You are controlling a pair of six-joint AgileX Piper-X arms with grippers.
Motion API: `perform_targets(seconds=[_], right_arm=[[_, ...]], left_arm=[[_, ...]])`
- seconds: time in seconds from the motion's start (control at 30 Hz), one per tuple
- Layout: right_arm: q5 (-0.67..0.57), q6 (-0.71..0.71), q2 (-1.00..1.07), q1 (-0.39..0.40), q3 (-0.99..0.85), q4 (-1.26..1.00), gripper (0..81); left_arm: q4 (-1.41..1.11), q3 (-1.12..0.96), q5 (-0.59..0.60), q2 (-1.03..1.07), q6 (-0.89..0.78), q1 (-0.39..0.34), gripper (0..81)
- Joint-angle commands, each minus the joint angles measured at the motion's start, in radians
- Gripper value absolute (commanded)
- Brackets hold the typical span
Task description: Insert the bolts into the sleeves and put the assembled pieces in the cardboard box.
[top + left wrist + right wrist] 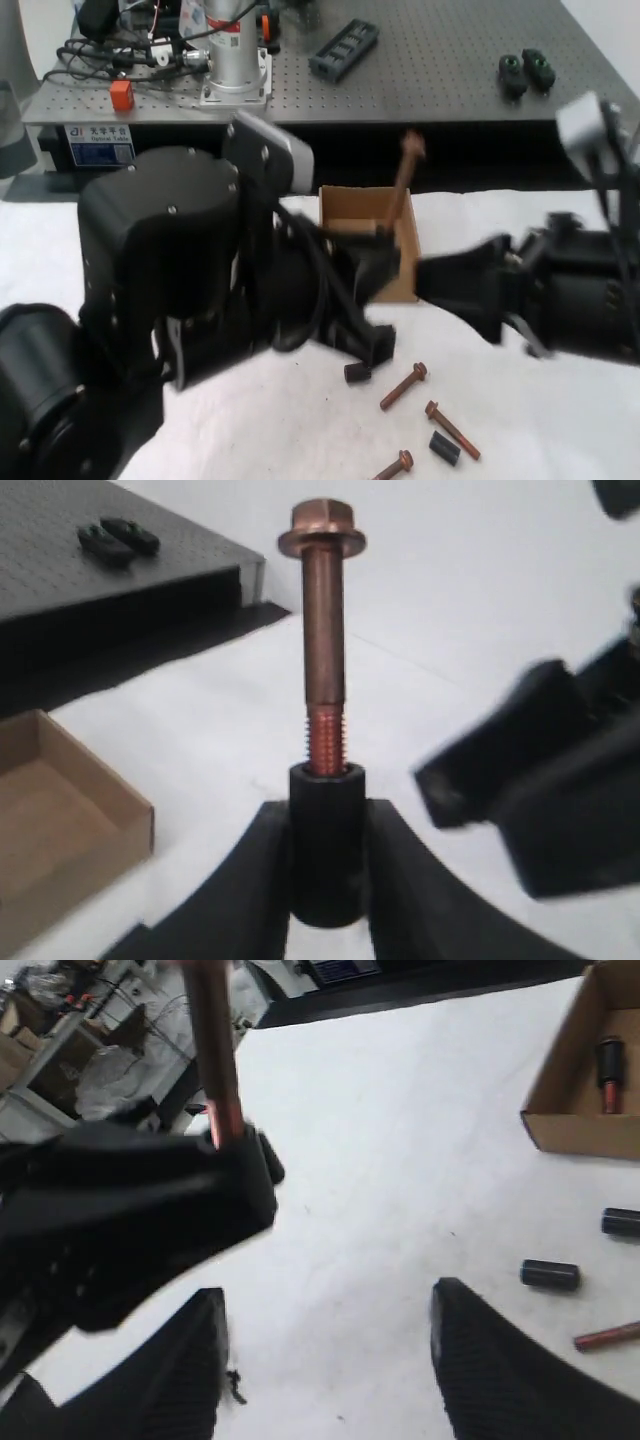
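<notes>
Left end effector clenched on matte black cylindrical sleeve, coppery hex-flanged bolt upright, seemingly part-seated.

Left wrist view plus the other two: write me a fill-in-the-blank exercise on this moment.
1. The left pincer is shut on a black ___.
2. The bolt stands with its ___ end inside it.
3. The right pincer is ___ and holds nothing.
4. An assembled piece lies in the cardboard ___.
Missing: sleeve; threaded; open; box.
</notes>
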Motion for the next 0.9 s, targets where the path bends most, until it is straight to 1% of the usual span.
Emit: perform_targets(seconds=[0.0,0.2,0.33,0.47,0.53,0.6,0.67,0.77,0.87], right_arm=[[0.029,-0.053,-0.063,-0.018,-0.005,0.057,44.0],[0.147,-0.082,-0.243,-0.044,-0.005,0.189,44.0],[0.204,-0.101,-0.299,-0.045,-0.005,0.265,44.0],[0.243,-0.128,-0.302,-0.045,-0.003,0.310,44.0],[0.245,-0.128,-0.299,-0.045,-0.003,0.326,44.0],[0.267,-0.128,-0.299,-0.045,-0.003,0.352,44.0],[0.308,-0.128,-0.299,-0.045,-0.003,0.394,44.0],[0.349,-0.128,-0.299,-0.045,-0.003,0.465,44.0],[0.358,-0.114,-0.299,-0.045,-0.003,0.521,44.0]], left_arm=[[-0.231,-0.016,-0.031,0.070,-0.030,0.031,0.7],[-0.519,-0.016,-0.094,0.153,-0.008,0.039,0.7],[-0.521,-0.016,-0.105,0.181,0.005,0.039,0.7],[-0.514,-0.022,-0.133,0.216,0.003,0.039,0.7],[-0.428,-0.053,-0.171,0.235,-0.063,0.043,0.7],[-0.262,-0.134,-0.177,0.261,-0.122,0.056,0.7],[-0.079,-0.252,-0.177,0.316,-0.127,0.073,0.7],[0.124,-0.459,-0.177,0.440,-0.127,0.105,0.7],[0.335,-0.695,-0.177,0.592,-0.127,0.138,0.7]])
